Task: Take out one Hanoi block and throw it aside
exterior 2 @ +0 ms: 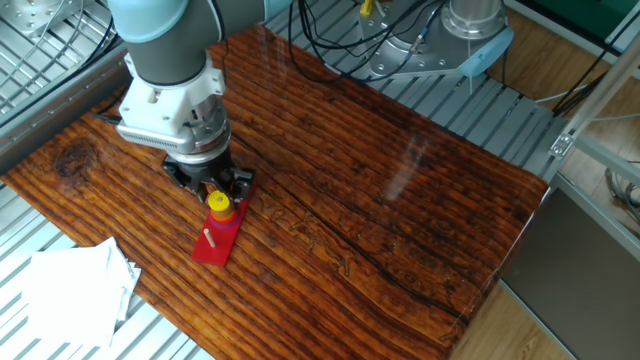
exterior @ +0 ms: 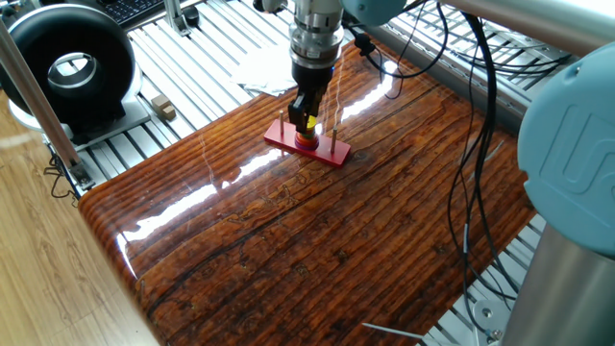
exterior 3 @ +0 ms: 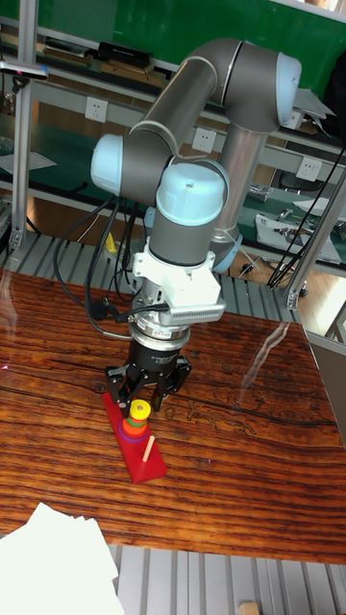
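the hanoi block (exterior 3: pixel 140 409), a tiny yellow disc, is seen topping the stack on the red base (exterior 3: pixel 135 442), at 9 o'clock on the table (exterior 2: pixel 400 200). the pincer (exterior 3: pixel 141 397) straddles it; whether contact is made cannot be told. it is judged light, rigid, slippery; its rim should be pinched.

Jaws' grip on yellow disc (exterior 3: pixel 140 410) too small to tell, white paper (exterior 3: pixel 58 567) cut off at near edge, far peg hidden behind gripper (exterior 3: pixel 144 389)

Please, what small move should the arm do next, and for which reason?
Probably close the tool on the tiny round yellow disc, then lift straight up. Its fingers stand on either side of this top disc, which sits on its peg above the flat red rectangular base; whether they grip it already, I cannot tell.
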